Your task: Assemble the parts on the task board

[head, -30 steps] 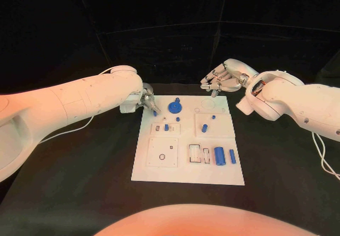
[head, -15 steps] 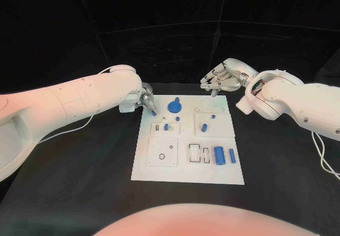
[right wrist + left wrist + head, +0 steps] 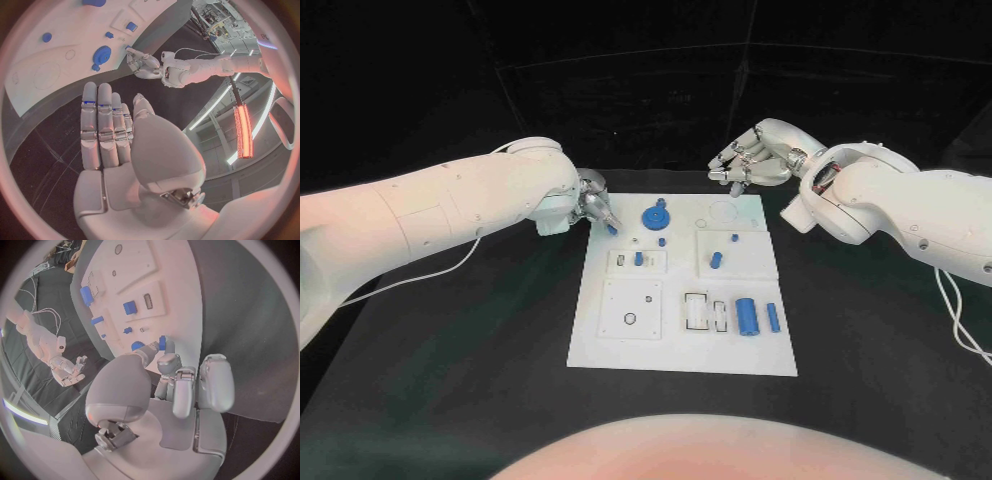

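My left hand (image 3: 593,207) sits at the far left corner of the task board (image 3: 646,355); its fingers (image 3: 164,360) pinch a small blue peg (image 3: 162,342) between thumb and fingertip, the peg just above the white plate. My right hand (image 3: 744,160) hovers beyond the board's far right corner, fingers (image 3: 100,125) extended side by side, holding nothing. Step in hand, as I judge it: carrying one part to its seat. The next move calls for lining the peg upright over a free hole and lowering it straight, since a tilt would jam it. On the board: a blue gear (image 3: 655,215) near my left hand, small blue pegs standing in the middle blocks (image 3: 639,258), and two blue cylinders (image 3: 747,316) lying at the near right. The board lies in the middle of the black desk (image 3: 459,380). The room behind is dark; the right wrist view shows light strips (image 3: 240,125) overhead
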